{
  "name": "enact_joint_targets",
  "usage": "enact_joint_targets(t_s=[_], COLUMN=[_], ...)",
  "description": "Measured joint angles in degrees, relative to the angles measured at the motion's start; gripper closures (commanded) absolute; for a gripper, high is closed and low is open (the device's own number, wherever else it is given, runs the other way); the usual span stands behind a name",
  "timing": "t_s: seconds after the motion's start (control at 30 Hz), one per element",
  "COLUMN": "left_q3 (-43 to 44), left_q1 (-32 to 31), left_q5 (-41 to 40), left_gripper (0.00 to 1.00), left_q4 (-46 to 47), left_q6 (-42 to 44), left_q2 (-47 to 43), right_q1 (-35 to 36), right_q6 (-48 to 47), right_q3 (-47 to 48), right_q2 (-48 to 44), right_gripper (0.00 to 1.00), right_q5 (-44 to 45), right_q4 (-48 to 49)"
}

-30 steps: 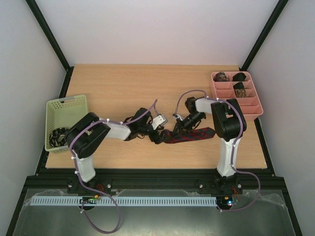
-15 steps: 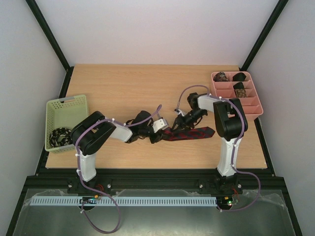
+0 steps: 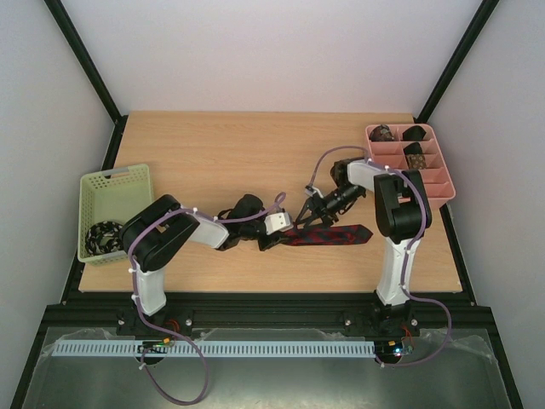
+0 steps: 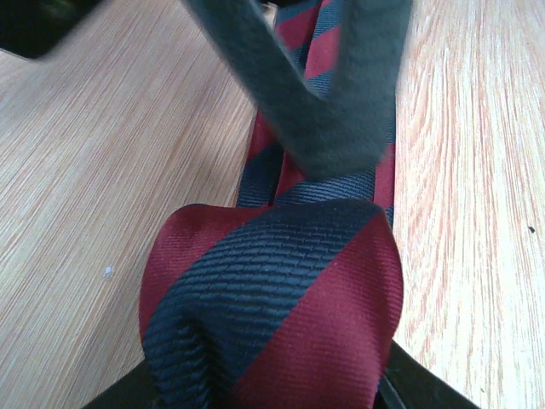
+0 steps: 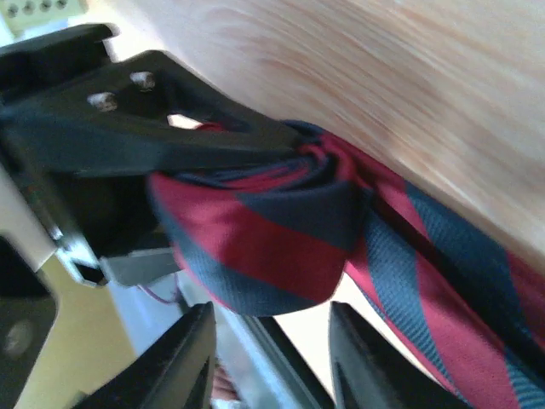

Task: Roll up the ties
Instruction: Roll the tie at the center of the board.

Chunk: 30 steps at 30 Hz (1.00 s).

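The rolling was well under way. The striped tie lay mid-surface, its length running right, with its left part already wound into a fat roll. The left fingers were clamped on that roll, pinning it. The right fingers stood apart, just beside the roll and holding nothing — the cloth sat beyond their tips, not between them. To my eye the next move called for them to catch the roll and turn it along the strip, keeping the edges square.
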Motion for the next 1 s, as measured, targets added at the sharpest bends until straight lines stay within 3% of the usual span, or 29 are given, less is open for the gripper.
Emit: enact_joint_targets(t_s=[0.17,0.37,0.77,0.87,1.0], left_q3=[0.50,0.52,9.44,10.12,11.69], left_q1=[0.55,1.79,2.89,2.91,2.64], left_q5=[0.59,3.56,10.01,10.25,10.32], left_gripper=[0.83,0.81,0.79,0.80,0.82], left_q4=[-0.85,-1.68,-23.12,-25.42,-27.96], left_q6=[-1.77,-2.89,18.47,20.28,20.98], left_q2=[0.00,-0.11,-1.38,-1.27,0.59], right_q1=[-0.66,-2.12,-2.75,-2.73,-2.60], right_q6=[2.21,4.96,6.08,6.21,5.90], right_q3=[-5.27,-5.25,-5.70,-5.81,-5.97], right_q2=[0.00,1.29,2.56,2.56,2.36], right_gripper=[0.66,0.61,0.59,0.58,0.48], right_q5=[3.87,4.44,1.14,0.94,0.09], right_q4=[2.19,6.03,6.23,6.29,6.25])
